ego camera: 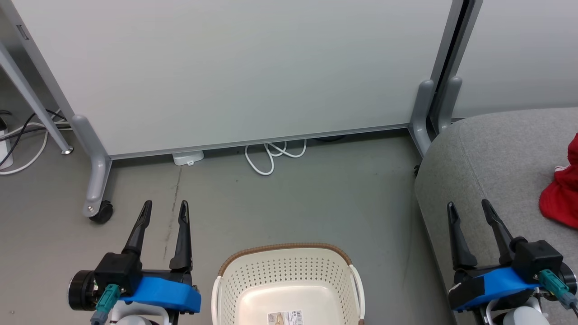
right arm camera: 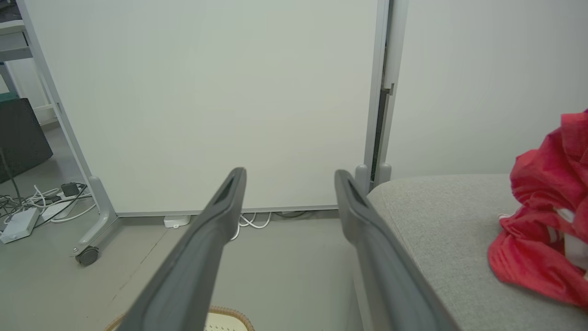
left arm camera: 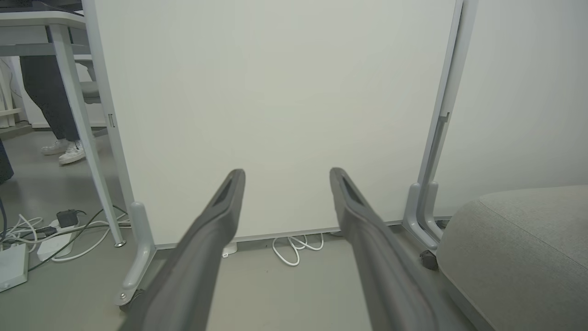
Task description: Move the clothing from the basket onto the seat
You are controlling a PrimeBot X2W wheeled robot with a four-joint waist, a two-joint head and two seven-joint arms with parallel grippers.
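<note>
1. Head view puts the left tool (ego camera: 165, 205) just beside the basket (ego camera: 289, 271) and the right tool (ego camera: 468, 204) at the near corner of the seat (ego camera: 492, 153). Both have their fingers spread wide with nothing between them.
2. The clothing (ego camera: 562, 198) lies bunched on the seat, to the right of the right tool and apart from it, cut off by the picture's edge. You cannot tell from here whether both pieces are in that heap.
3. What you can see of the basket is bare down to its label, but its near side is out of frame, so a piece may possibly be left there. Your first risk is calling the job done without checking.
4. If you send the left tool into the basket, a careless inward swing could strike the rim and shove or tip such a light thing.
5. Move the right tool rightward low over the cushion and its fingers could snag the red fabric and drag the heap toward the edge.
6. White cables (ego camera: 271, 158) lie on the floor (ego camera: 316, 203) under the partition (ego camera: 235, 67). Roll forward and you could catch them.
</note>
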